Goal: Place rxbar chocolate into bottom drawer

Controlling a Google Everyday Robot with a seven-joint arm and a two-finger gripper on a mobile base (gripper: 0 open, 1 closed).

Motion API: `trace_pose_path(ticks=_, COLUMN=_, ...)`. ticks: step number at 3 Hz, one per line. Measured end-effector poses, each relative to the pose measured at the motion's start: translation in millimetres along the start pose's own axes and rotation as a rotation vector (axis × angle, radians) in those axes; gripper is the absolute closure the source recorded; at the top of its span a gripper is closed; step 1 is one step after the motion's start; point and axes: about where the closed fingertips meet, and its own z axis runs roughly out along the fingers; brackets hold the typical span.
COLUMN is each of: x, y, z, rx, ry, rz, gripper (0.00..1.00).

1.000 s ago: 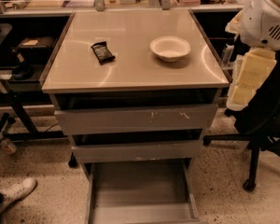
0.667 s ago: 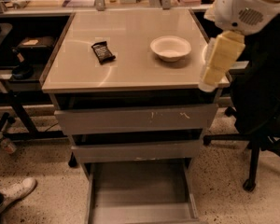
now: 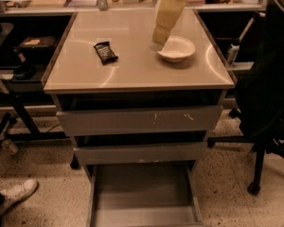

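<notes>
Rxbar chocolate [image 3: 105, 51] — flat, black-wrapped — on cabinet top [image 3: 132, 72]; claw [image 3: 157, 42] beside bowl [image 3: 178, 49], state untellable.

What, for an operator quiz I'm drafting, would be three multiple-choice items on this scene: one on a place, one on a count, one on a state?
1. Relative to the white bowl, the rxbar chocolate on the cabinet top lies: A) right B) left C) inside it
2. Grey drawers in view: A) two B) five C) three
3. The bottom drawer is: A) pulled out B) shut C) missing
B: the bar lies apart, left of the bowl; the gripper hangs by the bowl's left rim.
C: three fronts are stacked.
A: its floor shows.
</notes>
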Motion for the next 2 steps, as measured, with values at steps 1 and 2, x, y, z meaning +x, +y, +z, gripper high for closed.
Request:
trace_pose_path(ticks=1, x=-27.9, y=-7.8, z=-10.0, rx=0.030, ry=-0.051, rz=-0.031, gripper=0.00)
trace_pose_path(ticks=2, x=-35.9, y=-11.2, z=0.4, rx=0.018, ry=-0.086, rz=-0.033, gripper=0.00)
